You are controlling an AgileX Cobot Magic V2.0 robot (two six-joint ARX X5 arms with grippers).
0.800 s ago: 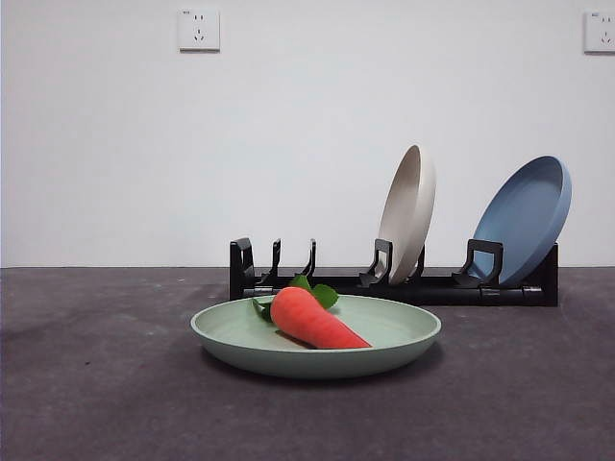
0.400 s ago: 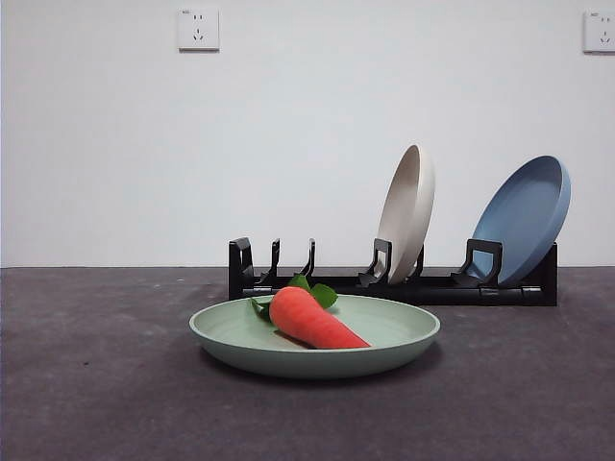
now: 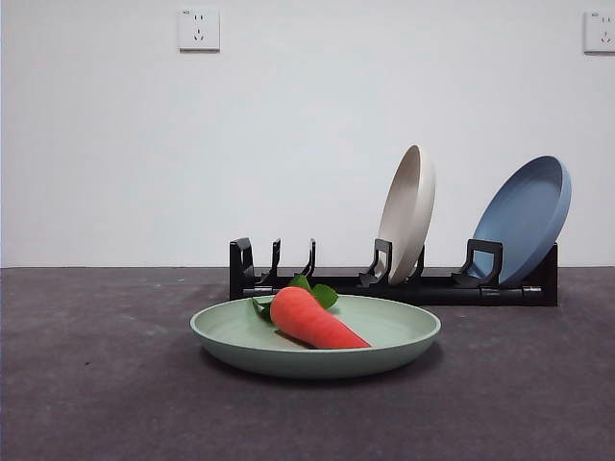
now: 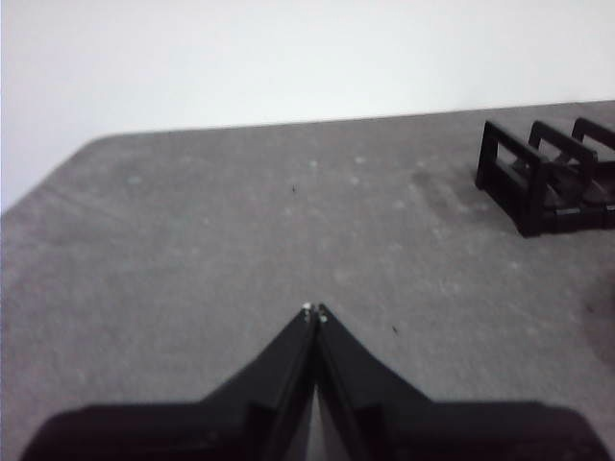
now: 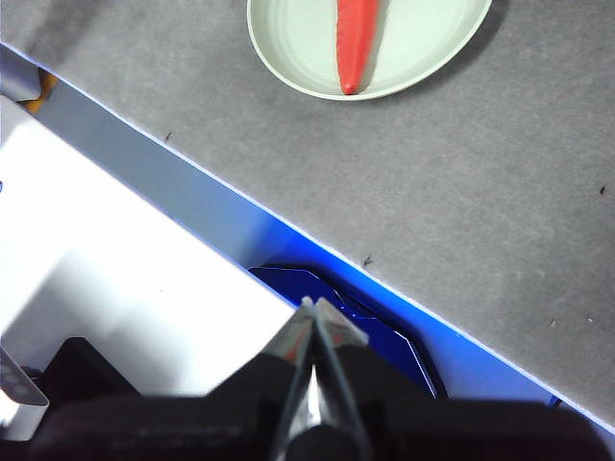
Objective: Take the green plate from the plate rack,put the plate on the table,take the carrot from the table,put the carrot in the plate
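The green plate (image 3: 394, 336) lies flat on the dark grey table (image 3: 96, 384) in front of the black plate rack (image 3: 317, 283). The carrot (image 3: 312, 319) rests inside the plate, its leaves toward the rack. The right wrist view also shows the green plate (image 5: 298, 43) and the carrot (image 5: 354, 38) from above. My right gripper (image 5: 315, 312) is shut and empty, hanging past the table's edge, well away from the plate. My left gripper (image 4: 314, 312) is shut and empty over bare table, with the plate rack (image 4: 543, 178) off to one side.
A beige plate (image 3: 408, 211) and a blue plate (image 3: 527, 219) stand upright in the rack's right-hand slots. Its left slots hold nothing. Below the table's edge sit a white surface (image 5: 115, 279) and a blue object (image 5: 365, 317). Neither arm appears in the front view.
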